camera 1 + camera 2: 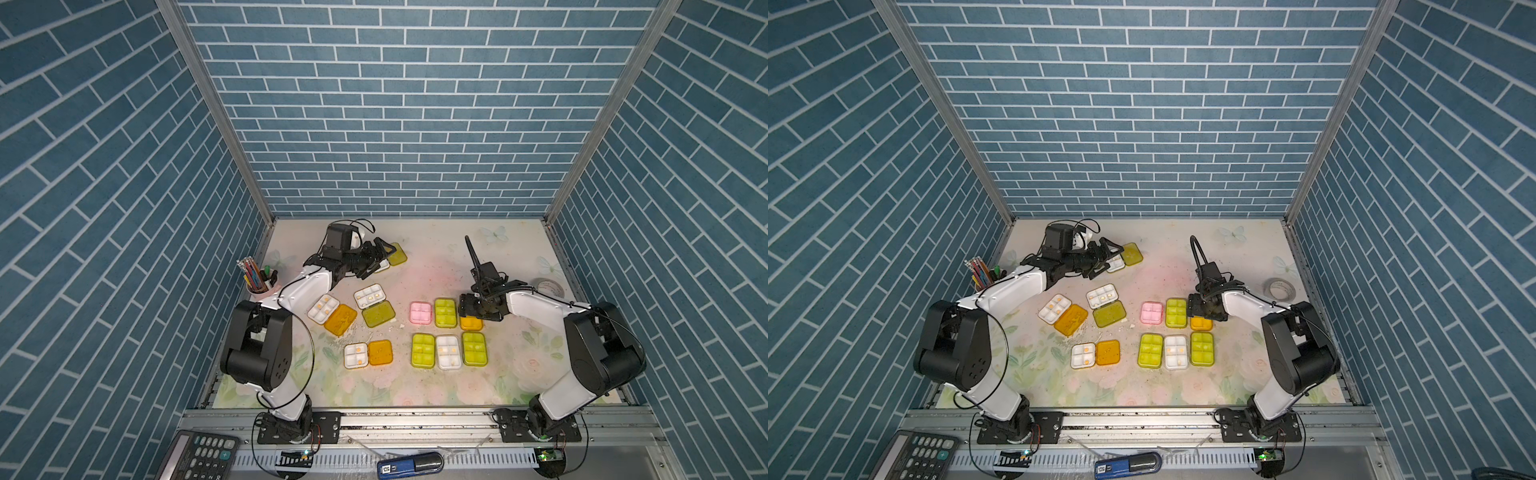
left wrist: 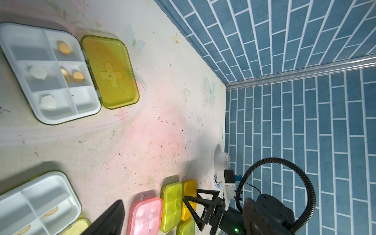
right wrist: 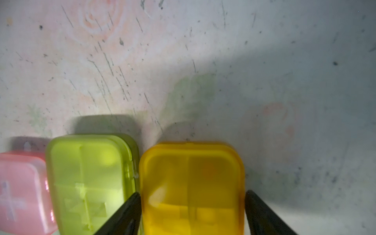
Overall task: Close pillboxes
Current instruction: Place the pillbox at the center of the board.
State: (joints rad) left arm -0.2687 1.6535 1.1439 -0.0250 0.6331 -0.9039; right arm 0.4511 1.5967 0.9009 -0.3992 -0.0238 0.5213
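Four pillboxes lie open on the left: one with an orange lid [image 1: 340,319], one with an olive lid [image 1: 378,313], a front one [image 1: 356,355], and a back one with a yellow-green lid [image 1: 397,254]. My left gripper [image 1: 379,262] hovers open over the back one's white tray [image 2: 50,71]. On the right, several closed pillboxes sit in two rows, among them a pink one [image 1: 420,312] and a clear one [image 1: 449,352]. My right gripper [image 3: 192,193] is low over the closed orange pillbox [image 3: 191,183], open, with one finger on either side of it.
A pencil cup [image 1: 257,282] stands by the left wall and a tape roll [image 1: 548,286] by the right wall. White crumbs [image 1: 353,332] lie between the open boxes. A black calculator [image 1: 199,455] and a blue device [image 1: 409,463] rest on the front ledge.
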